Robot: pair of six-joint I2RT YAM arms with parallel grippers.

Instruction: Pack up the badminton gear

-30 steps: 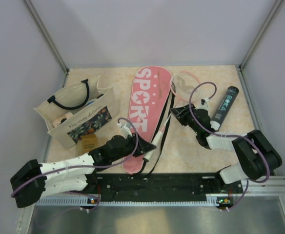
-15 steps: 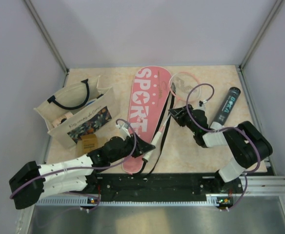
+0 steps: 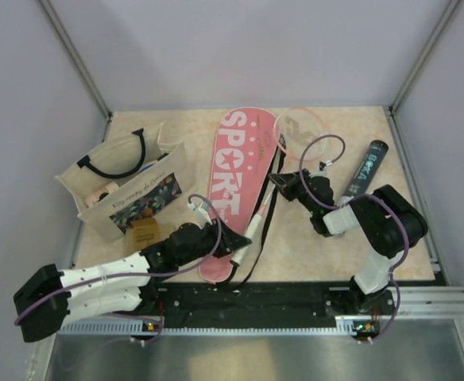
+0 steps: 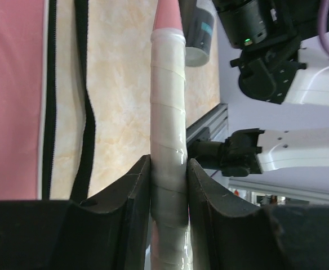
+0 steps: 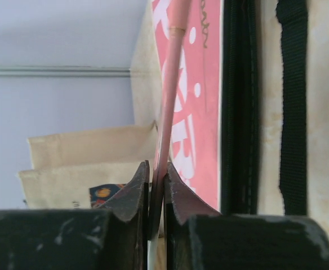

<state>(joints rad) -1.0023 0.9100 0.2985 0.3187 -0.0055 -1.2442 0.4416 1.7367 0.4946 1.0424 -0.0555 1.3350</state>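
A pink-rimmed racket (image 3: 298,129) lies slanted beside the pink "SPORT" cover (image 3: 238,171), head toward the back. My left gripper (image 3: 236,238) is shut on its white-wrapped handle (image 4: 169,129), seen close up in the left wrist view with both jaws pressed against the wrap. Further up, my right gripper (image 3: 278,181) is shut on the racket's thin pink shaft (image 5: 173,84). The cover's black strap (image 3: 262,222) trails under the shaft. A black tube with teal lettering (image 3: 365,171) lies at the right, apart from both grippers.
A beige tote bag with black handles (image 3: 125,186) stands at the left, with a small brown box (image 3: 143,232) in front of it. Grey walls and metal rails close in the table's back and sides.
My right gripper has moved left to the racket's shaft and shut on it, and the racket head has shifted a little toward the back left. The left gripper keeps its hold on the handle.
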